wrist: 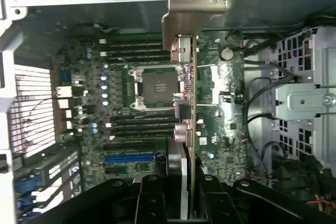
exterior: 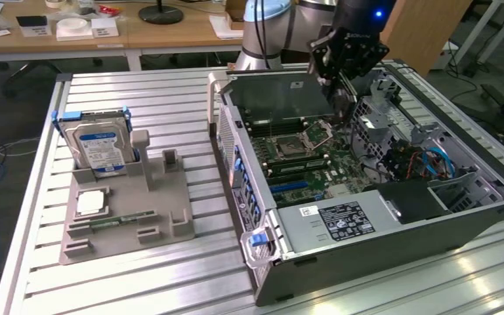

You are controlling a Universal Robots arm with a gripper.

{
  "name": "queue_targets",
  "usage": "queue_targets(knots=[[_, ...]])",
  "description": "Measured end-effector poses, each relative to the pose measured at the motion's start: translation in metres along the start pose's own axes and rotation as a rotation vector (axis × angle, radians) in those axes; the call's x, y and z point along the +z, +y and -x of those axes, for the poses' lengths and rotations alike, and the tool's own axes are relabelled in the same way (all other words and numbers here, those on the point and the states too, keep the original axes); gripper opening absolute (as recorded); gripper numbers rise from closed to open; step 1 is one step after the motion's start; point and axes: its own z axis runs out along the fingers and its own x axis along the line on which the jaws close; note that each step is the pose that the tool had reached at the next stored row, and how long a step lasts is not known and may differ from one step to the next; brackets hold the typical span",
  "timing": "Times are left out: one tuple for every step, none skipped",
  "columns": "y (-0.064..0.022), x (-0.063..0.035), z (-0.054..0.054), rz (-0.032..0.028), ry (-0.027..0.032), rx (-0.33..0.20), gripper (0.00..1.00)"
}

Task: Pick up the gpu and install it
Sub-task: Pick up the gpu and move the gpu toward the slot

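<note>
Pincer (wrist: 181,195) clamped on gpu (wrist: 187,109), edge-on over motherboard (wrist: 100,103); CPU socket (wrist: 156,88) beneath, metal cage (wrist: 307,98) near.

The gpu (exterior: 278,98), a thin dark card with a silvery bracket (wrist: 191,3), hangs tilted over the case's (exterior: 366,262) twelve o'clock end, uninstalled.

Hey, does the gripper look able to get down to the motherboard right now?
Probably yes. The case lies open side up, nothing covers the motherboard, and the gripper hangs above it, jaws shut on the gpu. The blue cables sit off to the exterior view's right.
</note>
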Motion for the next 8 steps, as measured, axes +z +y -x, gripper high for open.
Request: queue_targets(knots=[[0.0003, 0.0009, 0.005, -0.0004, 0.0007, 0.000, 0.29], [0.0007, 0.0018, 0.009, -0.0007, 0.0013, 0.000, 0.29], [0.0010, 0.0027, 0.013, -0.0009, 0.0019, 0.000, 0.29], [0.0012, 0.0032, 0.016, -0.0011, 0.0022, 0.000, 0.29], [0.0012, 0.0032, 0.016, -0.0013, 0.0022, 0.000, 0.29], [0.0011, 0.0032, 0.016, -0.0012, 0.0021, 0.000, 0.29], [0.0011, 0.0032, 0.016, -0.0012, 0.0021, 0.000, 0.29], [0.0011, 0.0033, 0.016, -0.0012, 0.0021, 0.000, 0.29]])
